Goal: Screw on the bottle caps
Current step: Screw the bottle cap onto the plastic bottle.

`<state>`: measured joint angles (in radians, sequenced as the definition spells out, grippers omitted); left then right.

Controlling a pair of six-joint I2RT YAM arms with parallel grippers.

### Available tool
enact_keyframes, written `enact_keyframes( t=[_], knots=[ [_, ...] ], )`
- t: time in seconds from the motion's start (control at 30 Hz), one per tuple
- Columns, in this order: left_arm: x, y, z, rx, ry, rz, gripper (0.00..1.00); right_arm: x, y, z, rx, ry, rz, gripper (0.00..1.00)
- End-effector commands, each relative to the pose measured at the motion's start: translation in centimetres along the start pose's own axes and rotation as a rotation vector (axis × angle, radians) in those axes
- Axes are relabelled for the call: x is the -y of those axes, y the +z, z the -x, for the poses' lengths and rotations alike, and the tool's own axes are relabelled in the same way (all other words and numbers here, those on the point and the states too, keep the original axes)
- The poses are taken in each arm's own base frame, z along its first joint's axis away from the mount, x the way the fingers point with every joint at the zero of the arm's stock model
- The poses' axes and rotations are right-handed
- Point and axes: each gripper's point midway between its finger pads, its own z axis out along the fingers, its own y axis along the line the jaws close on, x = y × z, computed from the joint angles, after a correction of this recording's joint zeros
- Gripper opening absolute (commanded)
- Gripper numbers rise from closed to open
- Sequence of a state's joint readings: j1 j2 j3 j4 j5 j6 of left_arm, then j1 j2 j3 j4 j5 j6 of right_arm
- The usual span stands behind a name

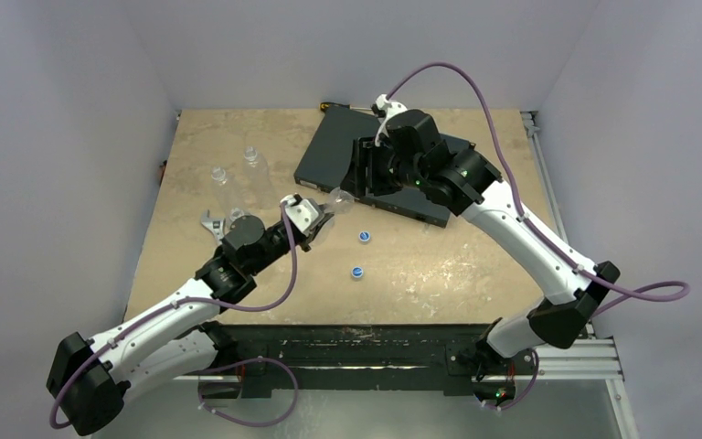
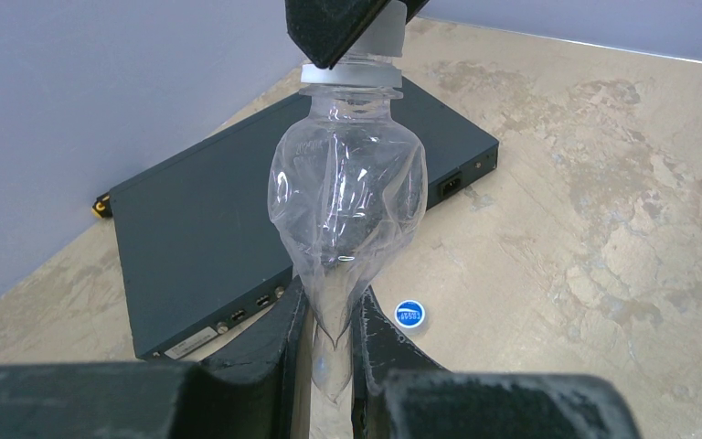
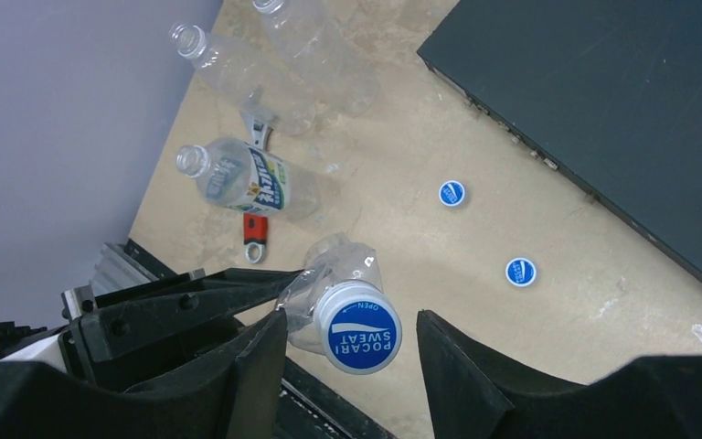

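A: How is the left claw standing?

B: The left claw (image 2: pixel 331 320) is clamped on the bottom end of a crumpled clear bottle (image 2: pixel 347 183). It holds the bottle up off the worktop (image 2: pixel 603 183), neck pointing away toward the right claw.

A: And the right claw?

B: The right claw (image 3: pixel 352 322) has its fingers apart, one on each side of the blue cap (image 3: pixel 359 334) marked Pocari Sweat, which sits on that bottle's neck. A gap shows beside the cap, so the claw is around it, not pinching it.

A: Further out?

B: Below the claws a loose cap (image 3: pixel 452 193) and a second loose cap (image 3: pixel 520 272) lie apart on the worktop, near the edge of the flat black box (image 3: pixel 603 91). Out to the left claw's left, a labelled bottle (image 3: pixel 247 178) stands upright, uncapped, with a red-handled wrench (image 3: pixel 254 227) just beside it. Beyond those stand a bare clear bottle (image 3: pixel 238 78) and one more bare bottle (image 3: pixel 320 50)
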<state>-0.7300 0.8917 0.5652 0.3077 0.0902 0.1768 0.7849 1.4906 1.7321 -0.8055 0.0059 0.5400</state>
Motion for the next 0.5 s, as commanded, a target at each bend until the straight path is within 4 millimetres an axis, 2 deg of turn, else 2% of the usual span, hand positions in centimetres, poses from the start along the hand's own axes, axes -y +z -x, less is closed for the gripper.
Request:
enact_keyframes(
  t=[0.0, 0.27, 0.47],
  knots=[
    [0.0, -0.1, 2.9, 0.074, 0.014, -0.014, 0.00, -1.8, -2.6, 2.1, 0.091, -0.082, 0.096, 0.56],
    [0.1, -0.3, 3.1, 0.075, 0.014, -0.020, 0.00, -1.9, -2.0, 1.2, 0.042, -0.090, 0.108, 0.47],
    [0.1, -0.3, 3.3, 0.081, 0.014, -0.023, 0.00, -1.8, -1.7, 0.8, 0.030, -0.079, 0.106, 0.45]
  ],
)
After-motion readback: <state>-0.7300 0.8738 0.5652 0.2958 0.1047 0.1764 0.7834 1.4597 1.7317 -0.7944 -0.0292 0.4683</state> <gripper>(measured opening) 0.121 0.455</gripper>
